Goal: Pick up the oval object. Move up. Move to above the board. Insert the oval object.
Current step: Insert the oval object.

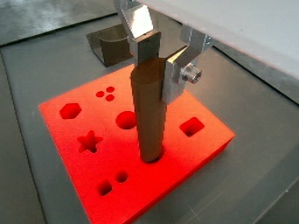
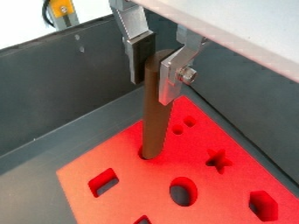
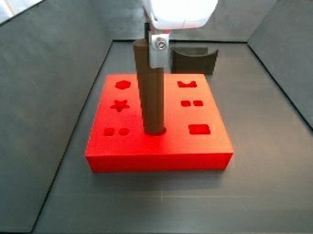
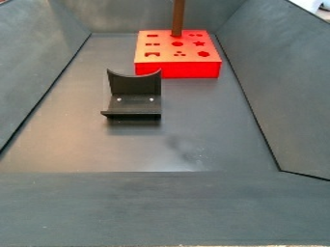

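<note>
The oval object (image 1: pixel 146 105) is a tall brown peg standing upright with its lower end in a hole of the red board (image 1: pixel 176 166). Both show in a wrist view, the peg (image 2: pixel 156 105) and the board (image 2: pixel 233 188), and in both side views, the peg (image 3: pixel 152 91) (image 4: pixel 178 14) and the board (image 3: pixel 159 155) (image 4: pixel 194 66). My gripper (image 1: pixel 158 59) (image 2: pixel 153 77) (image 3: pixel 159 41) is over the board, its silver fingers on either side of the peg's top, shut on it. In the far side view the gripper is out of frame.
The dark fixture (image 4: pixel 131 96) stands on the grey floor beside the board, also seen in a wrist view (image 1: pixel 111 44) and a side view (image 3: pixel 193 59). Sloping grey bin walls (image 4: pixel 39 87) enclose the floor. Star, circle, square and hexagon holes lie around the peg.
</note>
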